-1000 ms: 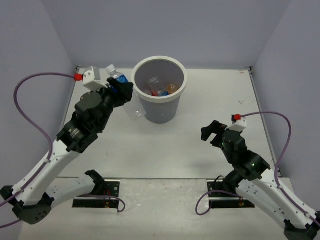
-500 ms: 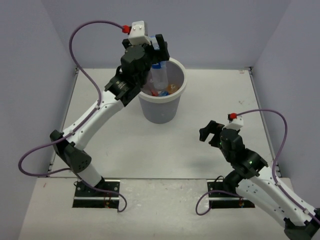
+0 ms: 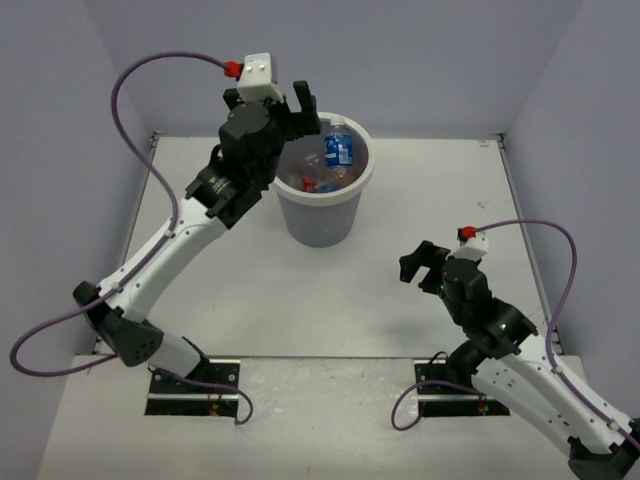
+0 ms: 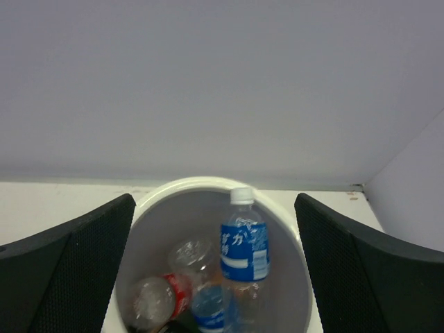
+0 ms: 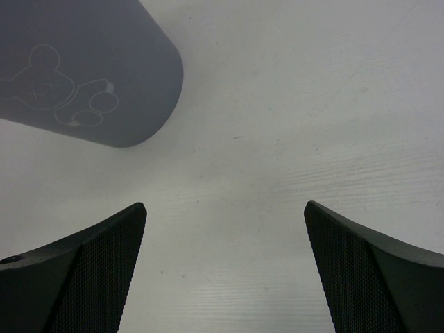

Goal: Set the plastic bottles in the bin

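The bin (image 3: 318, 216) is a round grey-white bucket at the back middle of the table. My left gripper (image 3: 306, 112) hovers open over its left rim, with nothing between its fingers. In the left wrist view the left gripper (image 4: 214, 201) points level at the back wall, over the bin (image 4: 182, 189). A clear bottle with a blue label (image 4: 244, 243) stands cap up inside, apart from both fingers. Under it lie a red-labelled bottle (image 4: 163, 297), a clear one (image 4: 191, 253) and another blue-labelled one (image 4: 208, 310). My right gripper (image 3: 420, 265) is open and empty low over the table, right of the bin.
The right wrist view shows bare white tabletop between the fingers of the right gripper (image 5: 223, 205), and the bin's grey side (image 5: 104, 55) at the upper left. Lilac walls close in the table at the back and on both sides.
My left arm swung up from the table left of the bin to above its rim and opened. The blue-labelled bottle it carried is now inside the bin. The right arm barely moved.
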You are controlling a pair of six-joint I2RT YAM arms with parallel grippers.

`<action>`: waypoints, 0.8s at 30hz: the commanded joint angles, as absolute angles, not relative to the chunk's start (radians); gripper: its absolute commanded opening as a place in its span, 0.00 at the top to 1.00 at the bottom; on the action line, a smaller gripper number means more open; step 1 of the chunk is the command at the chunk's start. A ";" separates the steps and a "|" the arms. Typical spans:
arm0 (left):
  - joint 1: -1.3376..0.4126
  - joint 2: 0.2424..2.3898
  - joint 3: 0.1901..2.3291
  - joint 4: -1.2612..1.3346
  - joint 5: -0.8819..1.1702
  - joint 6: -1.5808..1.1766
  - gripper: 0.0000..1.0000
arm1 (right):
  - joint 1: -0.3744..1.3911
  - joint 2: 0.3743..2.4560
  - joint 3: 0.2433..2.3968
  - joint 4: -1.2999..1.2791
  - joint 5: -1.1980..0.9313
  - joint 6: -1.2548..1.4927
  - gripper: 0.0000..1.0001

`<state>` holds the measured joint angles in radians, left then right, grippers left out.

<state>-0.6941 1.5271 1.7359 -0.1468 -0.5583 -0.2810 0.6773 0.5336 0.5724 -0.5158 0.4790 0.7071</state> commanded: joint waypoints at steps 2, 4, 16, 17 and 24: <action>-0.690 1.314 1.573 -0.187 -0.645 -0.277 0.00 | 0.675 0.525 0.601 -0.494 0.510 0.704 0.01; -0.692 1.230 1.496 -0.226 -0.661 -0.321 0.00 | 0.676 0.524 0.600 -0.495 0.520 0.704 0.01; -0.690 0.750 0.812 -0.312 -0.692 -0.640 0.00 | 0.676 0.493 0.583 -0.512 0.578 0.761 0.01; -0.690 0.717 0.735 -0.292 -0.709 -0.655 0.00 | 0.676 0.488 0.577 -0.513 0.585 0.769 0.01; -0.690 0.657 0.712 -0.306 -0.739 -0.708 0.00 | 0.675 0.455 0.577 -0.544 0.601 0.805 0.01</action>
<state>-0.6941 0.6860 0.6853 -0.3430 -0.6879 -0.6514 0.6773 0.4730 0.5690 -0.5237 0.5545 0.7565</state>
